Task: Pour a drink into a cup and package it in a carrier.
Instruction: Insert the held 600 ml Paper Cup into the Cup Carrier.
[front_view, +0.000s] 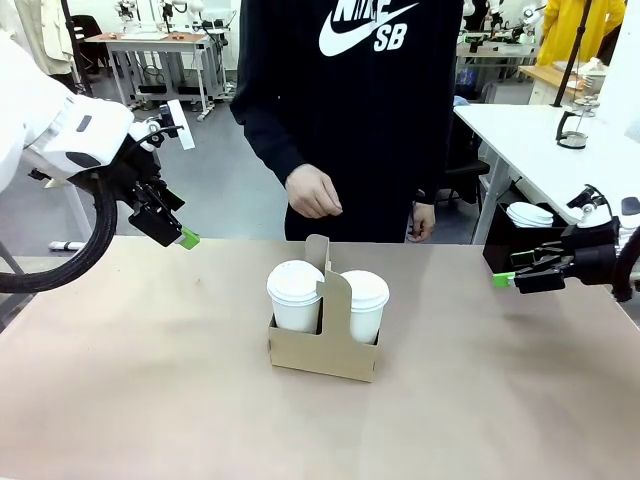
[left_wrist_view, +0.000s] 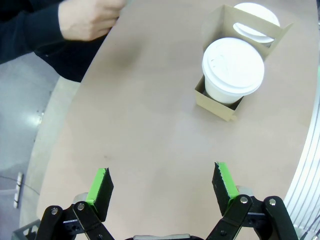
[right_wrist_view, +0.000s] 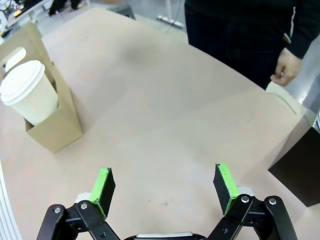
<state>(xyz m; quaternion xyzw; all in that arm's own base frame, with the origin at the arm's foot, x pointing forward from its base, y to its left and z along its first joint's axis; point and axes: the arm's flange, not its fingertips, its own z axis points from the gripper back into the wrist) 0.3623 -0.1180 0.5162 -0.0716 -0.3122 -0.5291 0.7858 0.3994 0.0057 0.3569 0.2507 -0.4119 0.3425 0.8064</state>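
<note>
Two lidded white cups, the left cup (front_view: 295, 296) and the right cup (front_view: 364, 305), sit in the holes of the brown carrier (front_view: 322, 350) at the middle of the surface (front_view: 150, 380), one on each side of its upright handle panel. The left claw (front_view: 182, 238) hangs wide and empty above the surface well to the carrier's left, and the right claw (front_view: 506, 279) hovers wide and empty well to its right, near the black box (front_view: 505, 245) of lids. Packaging looks done, so the sound move is probably to keep both claws away from the carrier while the person's hand (front_view: 314, 192) above the far edge reaches in.

Two lidded cups (front_view: 296, 295) sit side by side in the carrier (front_view: 322, 345) mid-table, person (front_view: 350, 110) behind, box of lids (front_view: 520, 240) far right.
</note>
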